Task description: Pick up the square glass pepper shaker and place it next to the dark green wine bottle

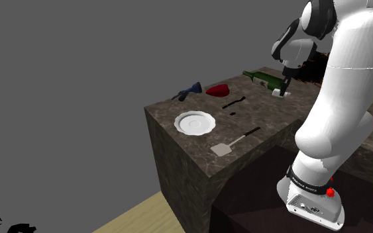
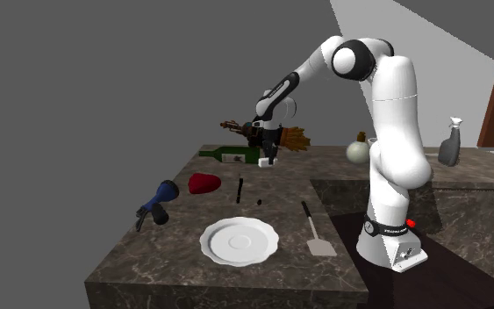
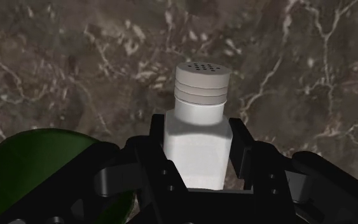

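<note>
A white square pepper shaker (image 3: 196,149) with a ribbed, holed cap sits between my gripper's (image 3: 198,130) two black fingers, which clasp its body on both sides. In the shoulder view the shaker (image 1: 281,94) is low at the counter's far end, tilted over, under the gripper (image 1: 286,85). Right beside it, the dark green wine bottle (image 1: 264,79) lies on its side. In the second exterior view the shaker (image 2: 267,162) is at the bottle's (image 2: 227,154) base end, under the gripper (image 2: 269,156). A green curve of the bottle (image 3: 37,159) appears beside one finger.
On the dark marble counter (image 1: 178,152) lie a white plate (image 1: 195,122), a spatula (image 1: 231,142), a red object (image 1: 218,89), a blue hair dryer (image 1: 190,91) and a thin black item (image 1: 233,102). A brown bunch (image 2: 293,138) and a spray bottle (image 2: 449,145) stand farther back.
</note>
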Robot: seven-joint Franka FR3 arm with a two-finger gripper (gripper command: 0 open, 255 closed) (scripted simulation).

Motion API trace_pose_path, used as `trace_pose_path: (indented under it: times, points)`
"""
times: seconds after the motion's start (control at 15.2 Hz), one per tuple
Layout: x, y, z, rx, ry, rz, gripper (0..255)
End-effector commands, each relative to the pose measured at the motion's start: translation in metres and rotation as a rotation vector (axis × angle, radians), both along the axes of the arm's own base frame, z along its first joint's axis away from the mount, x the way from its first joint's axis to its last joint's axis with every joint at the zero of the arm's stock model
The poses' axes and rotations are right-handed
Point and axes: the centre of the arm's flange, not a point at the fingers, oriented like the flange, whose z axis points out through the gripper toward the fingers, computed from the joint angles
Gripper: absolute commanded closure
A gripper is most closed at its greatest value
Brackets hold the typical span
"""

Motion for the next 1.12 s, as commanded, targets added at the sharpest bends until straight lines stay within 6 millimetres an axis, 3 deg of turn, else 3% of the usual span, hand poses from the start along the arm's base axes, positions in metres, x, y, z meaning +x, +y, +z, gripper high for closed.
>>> trace_pose_path:
  times: [0.0, 0.26, 0.33, 0.66, 0.92, 1.06]
  points:
    - [0.0, 0.0, -0.001, 0.0, 0.0, 0.0, 255]
    - [0.0, 0.0, -0.001, 0.0, 0.0, 0.0, 255]
    - [0.0, 0.0, -0.001, 0.0, 0.0, 0.0, 0]
    - [0.0, 0.0, -0.001, 0.0, 0.0, 0.0, 0]
    - [-0.001, 0.0, 0.049, 0.0, 0.0, 0.0, 0]
    - [-0.001, 0.0, 0.049, 0.0, 0.0, 0.0, 0]
